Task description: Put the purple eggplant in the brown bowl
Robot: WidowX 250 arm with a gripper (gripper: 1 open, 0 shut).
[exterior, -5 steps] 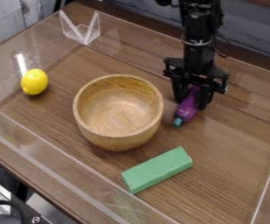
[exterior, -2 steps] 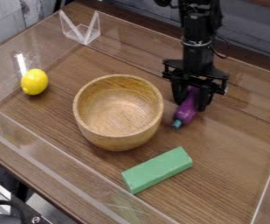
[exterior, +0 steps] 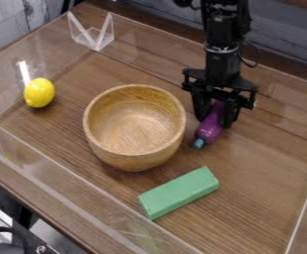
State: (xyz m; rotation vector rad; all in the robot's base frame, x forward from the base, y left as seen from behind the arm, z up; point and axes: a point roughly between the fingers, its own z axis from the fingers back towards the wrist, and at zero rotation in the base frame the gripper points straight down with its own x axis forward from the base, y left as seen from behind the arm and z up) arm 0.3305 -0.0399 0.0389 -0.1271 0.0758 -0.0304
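End effector (exterior: 219, 106) points straight down, fingers pinching the purple eggplant (exterior: 212, 126) — it lies on the wooden counter (exterior: 268, 184), just right of the brown bowl (exterior: 136, 126), teal stem end toward the camera. Bowl sits empty; yellow lemon (exterior: 38, 92) well to its left, green block (exterior: 179, 191) in front.

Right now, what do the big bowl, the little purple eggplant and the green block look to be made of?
The brown bowl: wood, matte, with visible grain and thick walls. The purple eggplant: likely plastic, since its skin is glossy with a teal stem cap; the claw is shut on it. The green block: flat, uniform, dull green, maybe foam or plastic; hard to tell.
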